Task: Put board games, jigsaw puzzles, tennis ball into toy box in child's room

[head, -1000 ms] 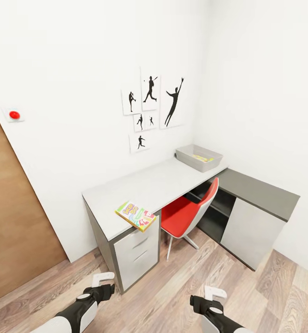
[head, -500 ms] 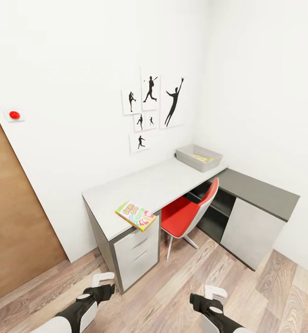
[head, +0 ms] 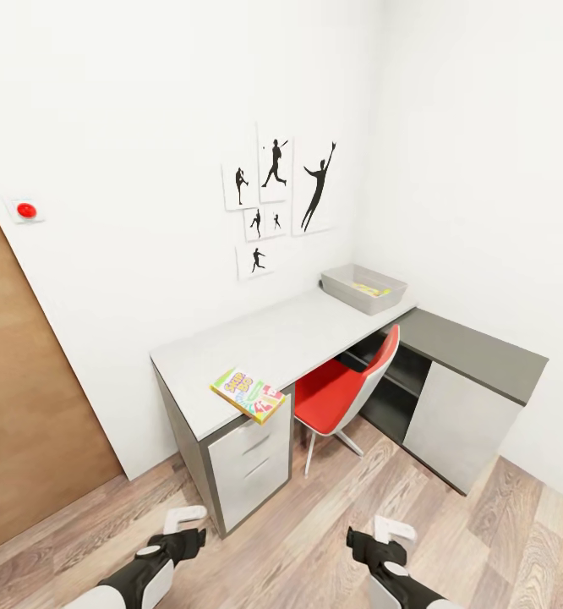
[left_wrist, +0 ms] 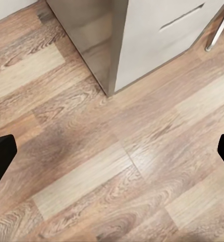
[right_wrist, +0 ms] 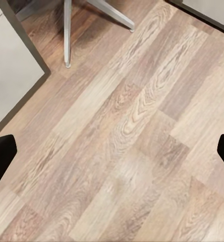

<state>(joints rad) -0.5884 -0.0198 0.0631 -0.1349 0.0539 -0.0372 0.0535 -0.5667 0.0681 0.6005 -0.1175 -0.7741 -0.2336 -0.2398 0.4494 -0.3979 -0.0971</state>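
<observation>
Room: white walls, wood-plank floor (head: 315, 524), silhouette posters above an L-shaped table (head: 273, 338) with a red chair (head: 341, 389) tucked under it.
Board game: one bright box (head: 248, 394) lies flat at the near front edge of the pale top, a corner seeming to overhang above the drawers (head: 248, 469).
Toy box: the grey tray (head: 363, 288) sits at the far end of the pale top by the wall corner, well apart from the game; something yellow lies inside.
Left gripper (head: 185, 514): held low over the floor, fingers spread wide apart, nothing between them.
Right gripper (head: 395, 531): likewise low, spread wide, empty.
Step in hand: standing still at the desk, arms starting to move, probably to take the game.
How to do it well: stop square to the drawer end, raise the left arm above the top, pinch the overhanging edge, lift clear, then carry along the top to the tray, clearing the chair back.
</observation>
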